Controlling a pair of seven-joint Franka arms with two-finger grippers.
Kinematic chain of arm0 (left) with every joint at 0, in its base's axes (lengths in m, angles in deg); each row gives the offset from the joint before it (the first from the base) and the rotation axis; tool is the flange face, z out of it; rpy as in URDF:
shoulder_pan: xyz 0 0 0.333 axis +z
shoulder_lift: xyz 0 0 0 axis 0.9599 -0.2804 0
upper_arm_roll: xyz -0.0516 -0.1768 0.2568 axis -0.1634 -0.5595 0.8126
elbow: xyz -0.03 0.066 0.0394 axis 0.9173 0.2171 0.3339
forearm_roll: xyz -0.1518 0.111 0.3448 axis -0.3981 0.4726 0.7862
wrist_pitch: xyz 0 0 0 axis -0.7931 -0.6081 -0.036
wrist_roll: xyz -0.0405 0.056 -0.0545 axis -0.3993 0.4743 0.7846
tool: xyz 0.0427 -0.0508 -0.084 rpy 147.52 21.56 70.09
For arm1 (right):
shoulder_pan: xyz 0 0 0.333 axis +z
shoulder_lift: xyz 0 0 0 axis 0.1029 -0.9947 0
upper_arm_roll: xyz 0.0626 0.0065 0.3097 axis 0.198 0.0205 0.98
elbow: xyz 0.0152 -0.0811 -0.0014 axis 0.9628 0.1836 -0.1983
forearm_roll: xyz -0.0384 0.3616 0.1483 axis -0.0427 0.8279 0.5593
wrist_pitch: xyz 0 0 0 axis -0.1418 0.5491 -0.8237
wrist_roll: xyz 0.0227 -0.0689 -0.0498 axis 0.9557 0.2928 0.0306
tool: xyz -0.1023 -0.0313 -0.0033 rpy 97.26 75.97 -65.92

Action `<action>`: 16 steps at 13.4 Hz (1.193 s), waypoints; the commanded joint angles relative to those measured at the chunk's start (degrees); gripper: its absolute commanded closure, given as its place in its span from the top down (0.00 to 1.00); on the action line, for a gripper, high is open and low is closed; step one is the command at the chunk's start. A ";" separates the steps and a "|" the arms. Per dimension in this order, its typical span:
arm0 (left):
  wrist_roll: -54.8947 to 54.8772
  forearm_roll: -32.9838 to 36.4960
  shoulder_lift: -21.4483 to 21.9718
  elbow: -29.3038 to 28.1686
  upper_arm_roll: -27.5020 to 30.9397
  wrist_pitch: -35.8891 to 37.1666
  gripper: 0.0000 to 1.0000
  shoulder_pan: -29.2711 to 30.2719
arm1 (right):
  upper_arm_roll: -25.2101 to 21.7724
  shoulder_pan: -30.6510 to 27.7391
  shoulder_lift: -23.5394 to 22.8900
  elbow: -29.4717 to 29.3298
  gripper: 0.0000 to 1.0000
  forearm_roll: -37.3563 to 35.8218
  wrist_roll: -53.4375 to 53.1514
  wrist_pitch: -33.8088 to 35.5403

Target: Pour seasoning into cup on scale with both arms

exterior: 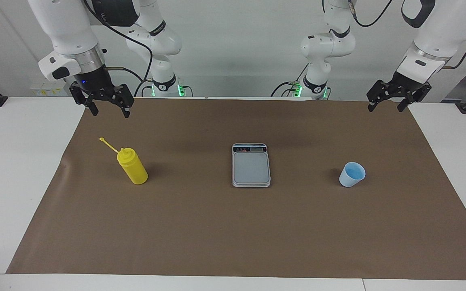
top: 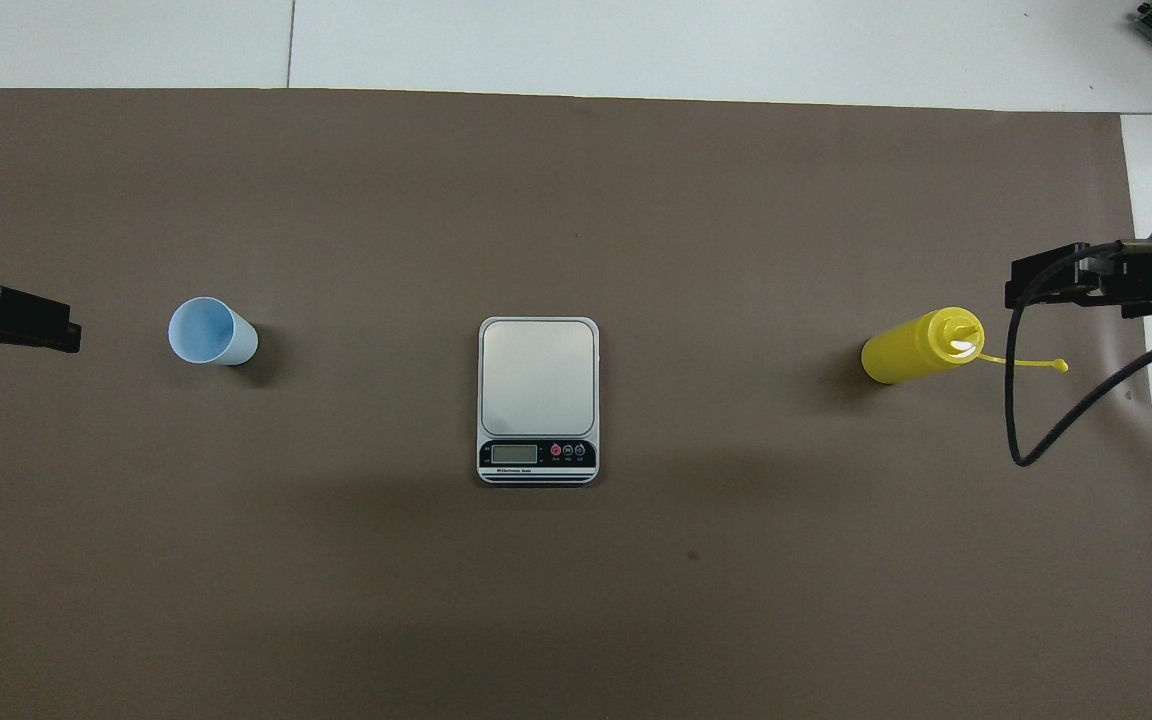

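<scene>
The yellow seasoning bottle (exterior: 132, 166) (top: 921, 347) stands upright on the brown mat toward the right arm's end, nozzle uncovered and cap strap sticking out. The grey scale (exterior: 251, 167) (top: 538, 375) lies flat mid-mat with nothing on its plate, its display strip on the edge nearer the robots. The light-blue cup (exterior: 352, 174) (top: 211, 332) stands upright toward the left arm's end. My right gripper (exterior: 110, 112) (top: 1066, 280) hangs open and empty in the air over the mat's edge near the bottle. My left gripper (exterior: 386, 108) (top: 6, 320) hangs open and empty over the mat's edge near the cup.
A brown paper mat (exterior: 233, 234) covers most of the white table (exterior: 18, 161). A black cable (top: 1036, 440) loops down from the right arm over the mat's end. The arm bases stand at the table's robot side.
</scene>
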 commanded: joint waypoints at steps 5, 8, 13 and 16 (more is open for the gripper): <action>-0.34 -0.37 1.39 -0.88 0.01 0.95 1.00 0.24 | 0.29 -0.73 1.35 1.56 1.00 -0.17 1.13 -0.57; 0.02 -0.37 1.40 -1.07 0.02 -0.63 1.00 0.32 | 0.29 -0.73 1.35 1.56 1.00 -0.17 1.22 -0.57; 0.01 -0.72 0.00 -0.63 0.28 -4.14 1.00 1.03 | 0.29 -0.73 1.35 1.56 1.00 -0.17 1.22 -0.57; 0.01 -0.72 -5.09 -0.28 0.28 -9.40 1.00 3.22 | 0.29 -0.73 1.35 1.56 1.00 -0.17 1.22 -0.57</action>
